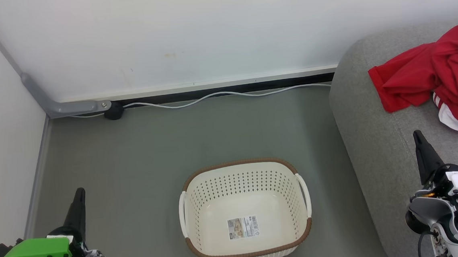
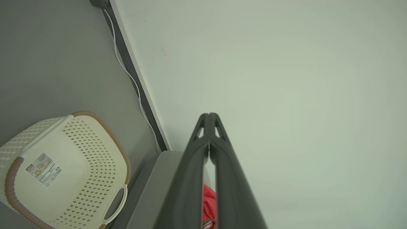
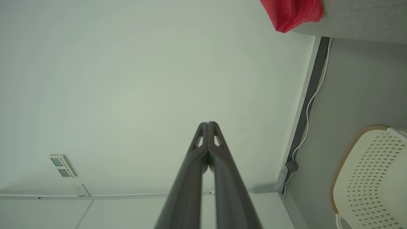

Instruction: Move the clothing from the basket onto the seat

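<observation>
The red clothing (image 1: 439,75) with white trim lies crumpled on the grey seat (image 1: 370,126) at the right. A strip of the clothing (image 2: 208,203) shows far beyond my left fingers in the left wrist view, and a corner of it (image 3: 291,12) hangs over the seat edge (image 3: 359,22). The cream basket (image 1: 245,212) with a brown rim stands on the floor in the middle, holding nothing but its label sticker (image 1: 242,227). My left gripper (image 1: 79,192) is shut at the lower left, well left of the basket (image 2: 63,171). My right gripper (image 1: 417,134) is shut over the seat, below the clothing.
A white wall (image 1: 190,30) runs behind the grey floor (image 1: 142,150), with a white cable (image 1: 219,97) and a black plug (image 1: 113,111) along its base. A second wall closes the left side. Wall switches (image 3: 62,166) show in the right wrist view.
</observation>
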